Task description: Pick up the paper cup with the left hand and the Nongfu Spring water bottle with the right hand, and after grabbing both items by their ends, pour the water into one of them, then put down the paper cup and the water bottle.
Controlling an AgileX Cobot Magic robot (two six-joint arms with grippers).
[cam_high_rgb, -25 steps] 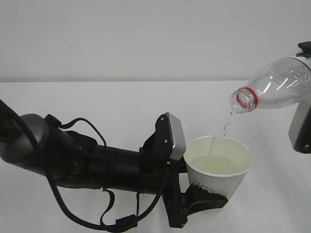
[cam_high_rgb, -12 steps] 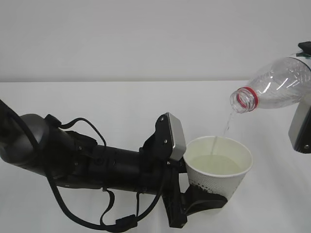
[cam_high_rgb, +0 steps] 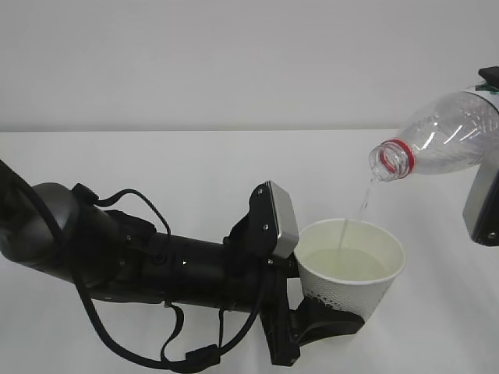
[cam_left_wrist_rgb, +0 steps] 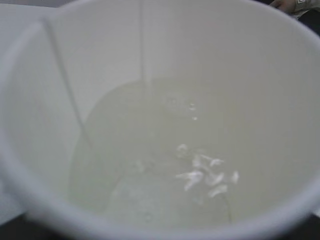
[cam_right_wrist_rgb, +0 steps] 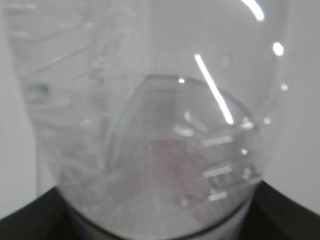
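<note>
The white paper cup [cam_high_rgb: 352,273] is held upright just above the table, with my left gripper [cam_high_rgb: 331,318] shut on its lower wall. Pale water [cam_left_wrist_rgb: 160,165] fills its lower part, and the cup's inside [cam_left_wrist_rgb: 240,75] takes up the whole left wrist view. The clear Nongfu Spring water bottle [cam_high_rgb: 446,134] hangs tilted at the upper right, its red-ringed mouth [cam_high_rgb: 392,160] pointing down and left. A thin stream of water [cam_high_rgb: 363,199] falls from the mouth into the cup. My right gripper [cam_high_rgb: 483,204] is shut on the bottle's far end at the frame edge. The bottle [cam_right_wrist_rgb: 150,125] fills the right wrist view.
The white table [cam_high_rgb: 195,164] runs back to a plain white wall [cam_high_rgb: 234,54]. My left arm [cam_high_rgb: 140,261] with its looping cables lies low across the front left of the table.
</note>
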